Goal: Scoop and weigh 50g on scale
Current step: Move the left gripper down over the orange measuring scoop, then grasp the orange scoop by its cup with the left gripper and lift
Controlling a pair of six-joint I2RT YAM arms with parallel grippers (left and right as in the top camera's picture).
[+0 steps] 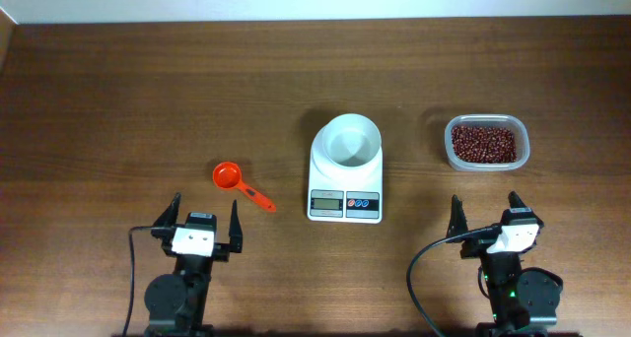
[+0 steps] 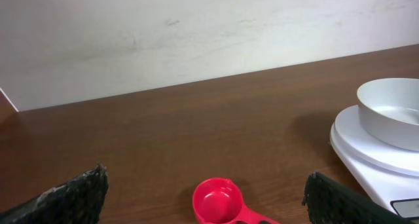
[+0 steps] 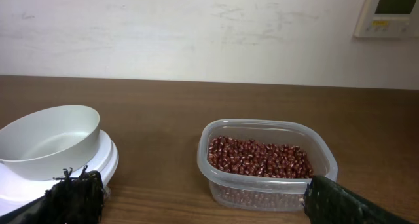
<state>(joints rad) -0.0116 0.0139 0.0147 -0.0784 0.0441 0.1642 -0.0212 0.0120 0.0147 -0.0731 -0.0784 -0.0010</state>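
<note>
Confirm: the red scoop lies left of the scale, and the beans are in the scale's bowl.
Wrong on the beans: the bowl on the scale is empty; the beans sit in the clear tub to its right, per the overhead view. The scoop does lie left.

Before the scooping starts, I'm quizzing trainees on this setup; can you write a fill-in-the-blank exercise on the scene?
The round white bowl on the small white digital scale is ___.
The left end effector, nearest the red plastic measuring scoop, stands ___.
The right end effector holds ___.
The small dark red-brown beans all lie in the clear rectangular plastic tub, on the scale's ___ side.
Missing words: empty; open; nothing; right.
</note>
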